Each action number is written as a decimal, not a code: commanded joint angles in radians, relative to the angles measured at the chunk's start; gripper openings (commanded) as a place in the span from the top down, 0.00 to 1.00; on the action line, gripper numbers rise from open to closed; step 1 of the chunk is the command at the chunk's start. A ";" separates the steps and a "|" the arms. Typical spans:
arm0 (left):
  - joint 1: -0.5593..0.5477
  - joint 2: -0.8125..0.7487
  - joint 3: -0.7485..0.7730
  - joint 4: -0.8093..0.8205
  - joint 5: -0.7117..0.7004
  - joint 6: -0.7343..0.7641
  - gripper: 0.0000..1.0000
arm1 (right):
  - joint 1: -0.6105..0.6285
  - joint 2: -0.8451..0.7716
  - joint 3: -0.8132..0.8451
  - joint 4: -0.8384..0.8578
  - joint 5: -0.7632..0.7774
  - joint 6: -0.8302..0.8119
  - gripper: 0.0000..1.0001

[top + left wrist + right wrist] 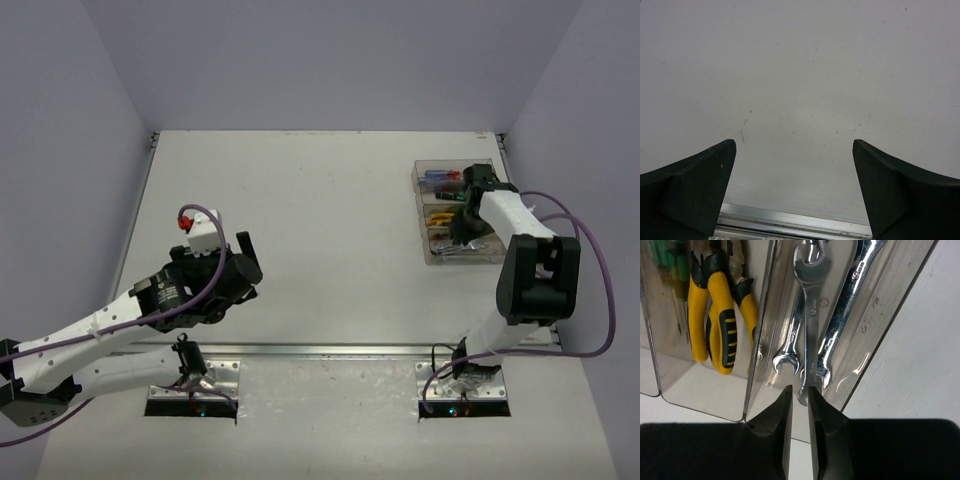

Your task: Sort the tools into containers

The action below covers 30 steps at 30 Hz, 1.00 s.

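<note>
Right pincer [800,391] stands barely parted astride a silver wrench [810,330] end in the end bin [876,335]. Left pincer [794,145] is wide open and empty.

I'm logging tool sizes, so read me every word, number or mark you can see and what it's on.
Middle wrench: stamped marks on the shank, too small to read.
Right wrench: stamped marks, too blurred to read.
Bin wall: faint moulded marks, unreadable.
Nothing else carries text.

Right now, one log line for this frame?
left gripper: open, empty, over table | right gripper: jaws narrow around wrench tip, grip unclear, at end bin | pliers: in next bin
</note>
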 commanded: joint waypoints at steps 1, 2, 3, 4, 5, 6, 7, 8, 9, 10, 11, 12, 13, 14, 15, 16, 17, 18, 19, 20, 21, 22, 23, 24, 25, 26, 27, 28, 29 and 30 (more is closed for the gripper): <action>0.005 -0.013 -0.003 0.034 -0.004 0.025 0.00 | -0.006 0.017 0.053 0.017 0.012 -0.040 0.79; 0.005 -0.014 -0.002 0.033 -0.004 0.025 0.00 | -0.007 0.019 0.055 0.017 0.009 -0.049 0.77; 0.005 -0.018 -0.002 0.033 -0.004 0.025 0.00 | -0.009 0.018 0.059 0.017 0.003 -0.060 0.77; 0.005 -0.024 -0.003 0.034 -0.005 0.025 0.00 | -0.008 0.011 0.063 0.017 -0.006 -0.069 0.76; 0.005 -0.030 -0.003 0.033 -0.006 0.023 0.00 | -0.009 0.004 0.069 0.017 -0.015 -0.086 0.76; 0.006 -0.034 -0.002 0.029 -0.009 0.018 0.00 | -0.009 -0.020 0.071 0.026 -0.024 -0.108 0.76; 0.007 -0.037 -0.001 0.028 -0.012 0.016 0.00 | -0.009 -0.047 0.069 0.031 -0.027 -0.133 0.75; 0.007 -0.039 -0.001 0.027 -0.014 0.014 0.00 | -0.009 -0.073 0.065 0.051 -0.036 -0.165 0.74; 0.009 -0.041 0.001 0.022 -0.018 0.004 0.00 | -0.008 -0.111 0.060 0.081 -0.048 -0.212 0.74; 0.012 -0.043 0.005 0.015 -0.025 -0.009 0.00 | -0.007 -0.155 0.054 0.105 -0.059 -0.263 0.69; 0.014 -0.043 0.005 0.016 -0.030 -0.011 0.00 | -0.007 -0.196 0.042 0.128 -0.078 -0.318 0.54; 0.023 -0.043 0.005 0.021 -0.029 -0.009 0.00 | -0.007 -0.260 0.023 0.156 -0.106 -0.416 0.37; 0.029 -0.038 0.006 0.036 -0.024 0.003 0.00 | -0.005 -0.309 0.006 0.196 -0.169 -0.476 0.25; 0.037 -0.032 0.008 0.043 -0.019 0.008 0.00 | -0.003 -0.359 -0.010 0.222 -0.216 -0.542 0.16; 0.045 -0.025 0.011 0.045 -0.014 0.008 0.00 | -0.001 -0.410 -0.026 0.235 -0.249 -0.614 0.10; 0.051 -0.019 0.014 0.046 -0.013 0.008 0.00 | -0.001 -0.450 -0.039 0.241 -0.317 -0.657 0.01; 0.063 -0.014 0.018 0.052 -0.008 0.009 0.00 | 0.012 -0.513 -0.062 0.235 -0.345 -0.718 0.01; 0.075 -0.009 0.022 0.062 -0.002 0.011 0.00 | 0.028 -0.572 -0.083 0.229 -0.367 -0.777 0.01; 0.089 -0.002 0.026 0.099 0.012 0.020 0.00 | 0.059 -0.603 -0.097 0.216 -0.354 -0.823 0.01; 0.109 0.001 0.024 0.138 0.035 0.052 0.00 | 0.090 -0.637 -0.108 0.204 -0.317 -0.845 0.01; 0.111 0.004 0.021 0.143 0.068 0.093 0.00 | 0.094 -0.672 -0.109 0.193 -0.313 -0.847 0.01; 0.175 0.011 0.019 0.204 0.107 0.136 0.00 | 0.183 -0.705 -0.130 0.191 -0.229 -0.887 0.01; 0.207 0.025 0.018 0.227 0.136 0.170 0.00 | 0.217 -0.733 -0.132 0.165 -0.202 -0.908 0.01; 0.241 0.039 0.016 0.255 0.176 0.194 0.00 | 0.254 -0.751 -0.127 0.118 -0.183 -0.936 0.01; 0.259 0.051 0.022 0.274 0.202 0.202 0.00 | 0.282 -0.779 -0.123 0.069 -0.183 -0.964 0.01; 0.260 0.058 0.034 0.277 0.203 0.200 0.00 | 0.293 -0.815 -0.125 0.037 -0.193 -0.982 0.01; 0.261 0.060 0.042 0.272 0.197 0.195 0.00 | 0.300 -0.832 -0.131 0.024 -0.196 -0.995 0.01; 0.262 0.058 0.050 0.262 0.189 0.191 0.00 | 0.313 -0.862 -0.145 0.021 -0.200 -1.010 0.01; 0.263 0.052 0.073 0.246 0.168 0.188 0.00 | 0.331 -0.940 -0.166 0.022 -0.209 -1.032 0.01; 0.263 0.043 0.087 0.242 0.155 0.194 0.00 | 0.335 -0.988 -0.172 0.016 -0.211 -1.043 0.01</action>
